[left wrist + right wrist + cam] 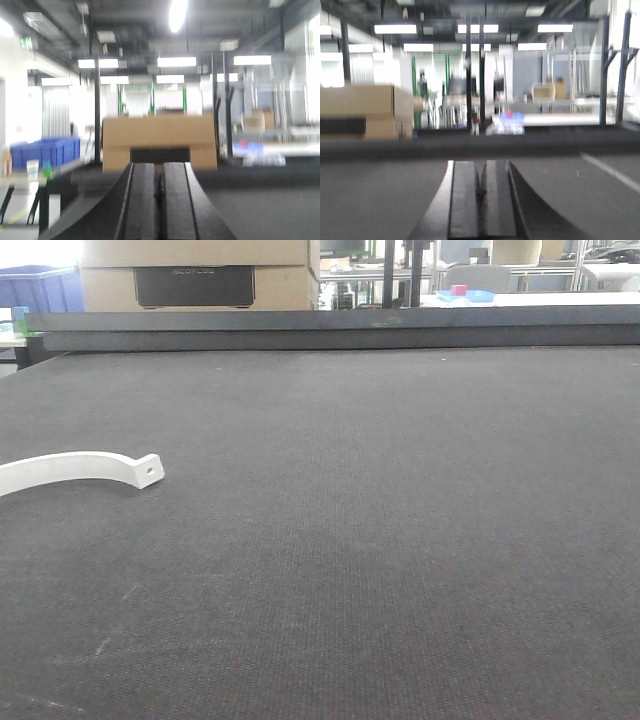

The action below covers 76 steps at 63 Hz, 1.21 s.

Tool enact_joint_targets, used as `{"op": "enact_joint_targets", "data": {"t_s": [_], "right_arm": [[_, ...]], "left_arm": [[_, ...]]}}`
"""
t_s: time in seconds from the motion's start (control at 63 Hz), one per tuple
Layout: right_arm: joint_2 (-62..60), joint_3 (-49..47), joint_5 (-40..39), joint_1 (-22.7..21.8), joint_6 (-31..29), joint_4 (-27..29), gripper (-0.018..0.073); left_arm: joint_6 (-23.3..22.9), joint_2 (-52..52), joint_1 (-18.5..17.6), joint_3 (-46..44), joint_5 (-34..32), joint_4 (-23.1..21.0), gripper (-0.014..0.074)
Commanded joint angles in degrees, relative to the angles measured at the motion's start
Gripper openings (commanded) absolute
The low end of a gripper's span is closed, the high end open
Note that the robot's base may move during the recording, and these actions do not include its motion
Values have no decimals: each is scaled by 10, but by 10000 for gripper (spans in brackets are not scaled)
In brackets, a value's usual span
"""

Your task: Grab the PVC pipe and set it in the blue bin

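The PVC pipe [75, 470], a thin white arc with a flat end tab pierced by a small hole, lies on the dark mat at the left edge of the front view. Neither gripper appears in that view. A blue bin [40, 288] stands beyond the table at the far left, and it also shows as the blue bin [45, 152] in the left wrist view. My left gripper [159, 172] is shut with nothing between its fingers and points level toward the room. Over the mat, my right gripper [480, 172] is likewise shut and holds nothing.
A raised dark rail [330, 328] runs along the table's far edge. Behind it stands a cardboard box [195, 275], and the same box [159, 142] faces the left wrist. A white table with small blue and red items [465, 293] is at the back right.
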Motion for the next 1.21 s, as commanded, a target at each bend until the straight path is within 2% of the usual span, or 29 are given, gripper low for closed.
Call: {"op": "enact_joint_targets", "data": {"t_s": [0.0,0.064,0.191,0.349,0.461,0.635,0.746,0.842,1.032,1.096,1.191], "right_arm": [[-1,-2,-52,-3,-4,18,-168],[-1,-27,-48,-3,-4,18,-168],[-1,-76,-38,-3,-18,18,-168],[58,-144,-34,-3,-31,18,-168],[110,-195,-13,-3,-31,18,-168],[193,-280,95,-3,-31,18,-168],[256,-344,193,-3,-31,18,-168],[317,-388,284,-3,-31,18,-168],[427,-417,371,-3,-31,18,-168],[451,-417,381,-3,-31,18,-168],[493,-417,394,-3,-31,18,-168]], "left_arm": [[-2,-2,-1,-1,-57,-36,-111],[-2,-2,-1,-15,-44,-84,-111],[-1,-2,-1,-53,-38,-147,-111],[-1,50,-1,-113,-35,-186,-111],[-1,97,-1,-172,8,-186,-111],[-1,185,-1,-281,155,-176,-111],[-1,249,-1,-361,238,-147,-111],[-1,311,-1,-429,328,-145,-111],[-1,430,-1,-536,504,-137,-111],[-1,464,-1,-550,533,-122,-111],[-1,518,-1,-550,541,-117,-111]]}}
